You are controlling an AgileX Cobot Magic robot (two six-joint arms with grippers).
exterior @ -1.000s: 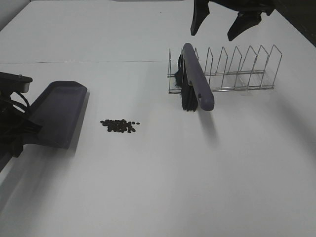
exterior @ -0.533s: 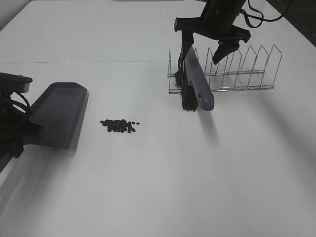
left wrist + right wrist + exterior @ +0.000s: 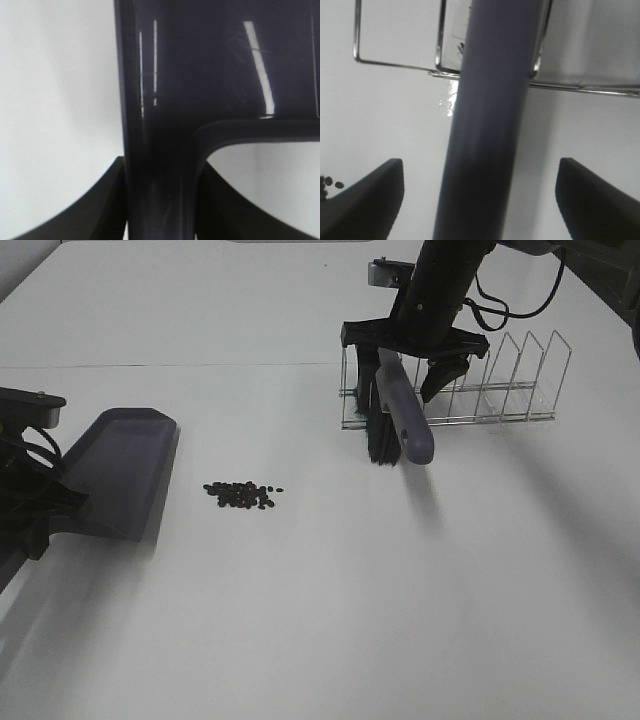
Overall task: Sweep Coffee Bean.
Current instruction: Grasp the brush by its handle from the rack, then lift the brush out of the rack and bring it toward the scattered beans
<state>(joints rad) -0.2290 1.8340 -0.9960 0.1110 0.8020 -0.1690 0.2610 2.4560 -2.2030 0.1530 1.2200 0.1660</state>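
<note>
Right gripper (image 3: 398, 378) spread astride the brush (image 3: 408, 430) in the rack (image 3: 505, 390); left gripper (image 3: 160, 200) pinches the dustpan (image 3: 120, 470), coffee bean (image 3: 240, 495) near its front edge

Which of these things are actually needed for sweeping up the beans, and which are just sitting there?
Needed for the job:
coffee beans
brush
dustpan

Just sitting there:
wire rack, only propping up the brush
</note>
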